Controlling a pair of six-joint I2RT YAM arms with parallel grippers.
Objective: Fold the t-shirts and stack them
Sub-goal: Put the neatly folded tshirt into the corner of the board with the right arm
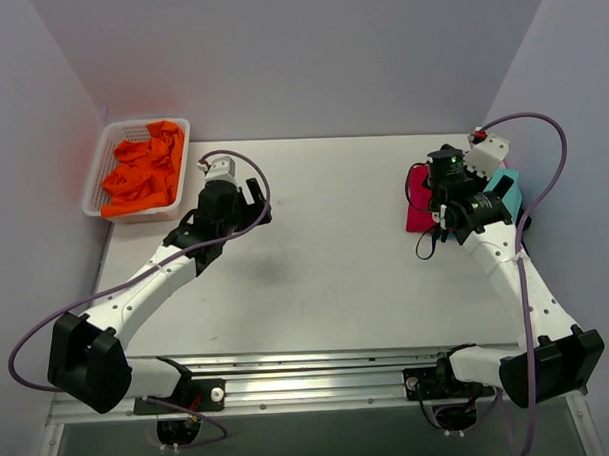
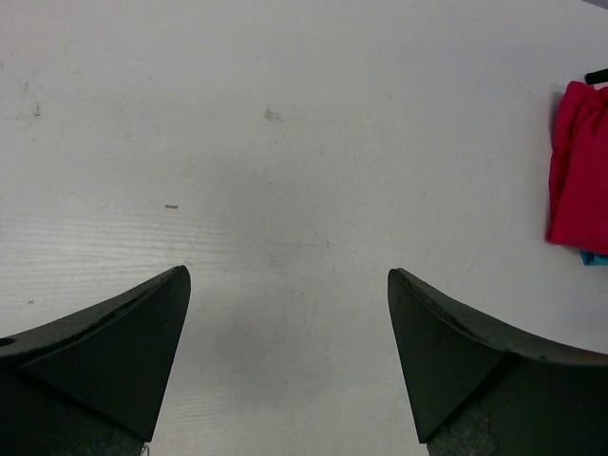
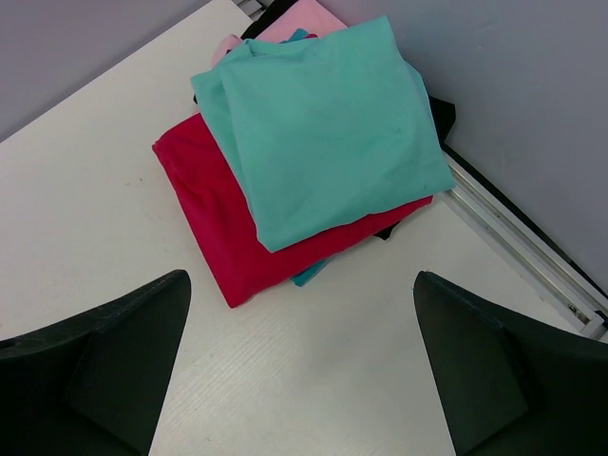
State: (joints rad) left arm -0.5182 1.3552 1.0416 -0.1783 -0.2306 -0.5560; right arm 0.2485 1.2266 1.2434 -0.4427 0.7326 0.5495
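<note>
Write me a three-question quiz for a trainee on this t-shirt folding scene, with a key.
1. Multiple choice: which colour lies on top of the folded stack? A red, B teal, C orange.
2. True or false: the left gripper and the right gripper are both open and hold nothing.
3. Fill in the blank: the crumpled orange fabric lies in a white ____.

Key
1. B, the teal shirt.
2. True.
3. basket.
</note>
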